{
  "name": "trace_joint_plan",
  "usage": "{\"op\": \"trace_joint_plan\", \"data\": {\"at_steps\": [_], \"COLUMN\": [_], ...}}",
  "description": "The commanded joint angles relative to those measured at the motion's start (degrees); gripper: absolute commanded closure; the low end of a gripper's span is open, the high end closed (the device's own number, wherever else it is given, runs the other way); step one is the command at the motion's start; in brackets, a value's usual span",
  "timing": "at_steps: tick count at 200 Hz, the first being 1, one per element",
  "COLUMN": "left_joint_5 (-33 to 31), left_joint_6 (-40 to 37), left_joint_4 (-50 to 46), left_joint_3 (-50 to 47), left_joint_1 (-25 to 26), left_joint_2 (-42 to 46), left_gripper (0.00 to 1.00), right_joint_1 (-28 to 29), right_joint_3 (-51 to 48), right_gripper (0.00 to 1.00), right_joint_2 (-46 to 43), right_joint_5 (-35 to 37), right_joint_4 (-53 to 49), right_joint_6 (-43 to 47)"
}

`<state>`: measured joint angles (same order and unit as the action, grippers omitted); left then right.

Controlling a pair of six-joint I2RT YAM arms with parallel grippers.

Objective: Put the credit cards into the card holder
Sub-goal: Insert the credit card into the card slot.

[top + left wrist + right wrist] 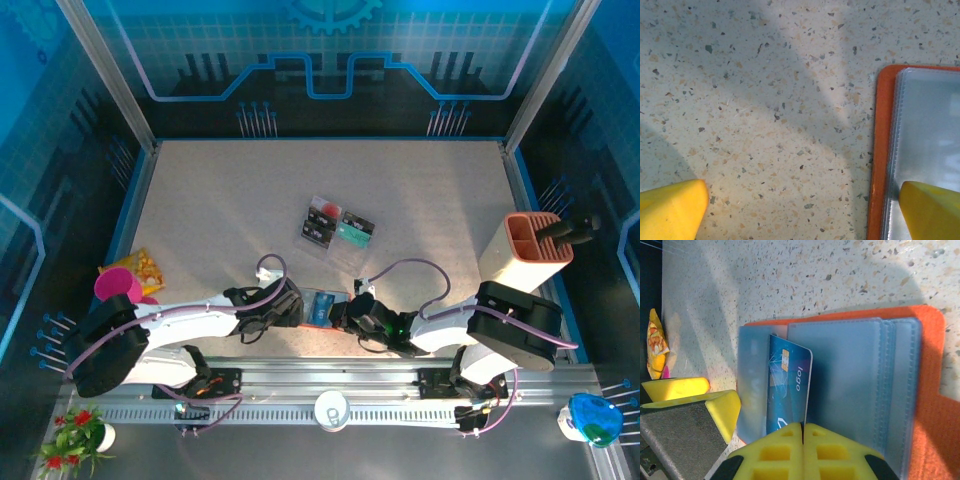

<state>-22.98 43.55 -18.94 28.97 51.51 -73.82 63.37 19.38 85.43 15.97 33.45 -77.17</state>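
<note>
One card holder [312, 311], open flat on the table [230, 200] near the front edge, between the two grippers. Orange-red back, rounded corners, stitched grey-blue pockets inside.

Credit cards: one blue card [787, 390] lies in the holder; five more sit in the clear tray [336, 227] further back: red-and-white, teal and three black.

In the right wrist view, the blue card's long side runs away from the fingertips, slightly tilted, gold chip at the far end, "logo" printed sideways. Its left edge is tucked under a pocket leaf.

Left gripper [800, 215]: spread wide, holding nothing; one yellow fingertip [932, 210] over the holder's pocket, the other over bare table.

Right gripper [802, 429]: pads pressed together at the card's near end; contact with it cannot be told.

One tall beige-and-orange box [528, 250] stands at the right.
</note>
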Motion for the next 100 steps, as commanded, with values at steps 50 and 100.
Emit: {"op": "trace_joint_plan", "data": {"at_steps": [50,100], "left_joint_5": [-0.8,-0.8], "left_joint_6": [0.6,0.7], "left_joint_4": [0.7,-0.2], "left_joint_3": [-0.7,-0.3], "left_joint_1": [0.3,0.3], "left_joint_2": [-0.7,0.9], "left_gripper": [0.01,0.01], "right_joint_1": [0.6,-0.2], "right_joint_3": [4.9,7.5], "right_gripper": [1.00,0.98], "right_joint_2": [6.2,8.4], "right_joint_5": [-4.8,-9.0], "right_joint_4": [-2.8,-4.0], "right_joint_6": [1.1,3.6]}}
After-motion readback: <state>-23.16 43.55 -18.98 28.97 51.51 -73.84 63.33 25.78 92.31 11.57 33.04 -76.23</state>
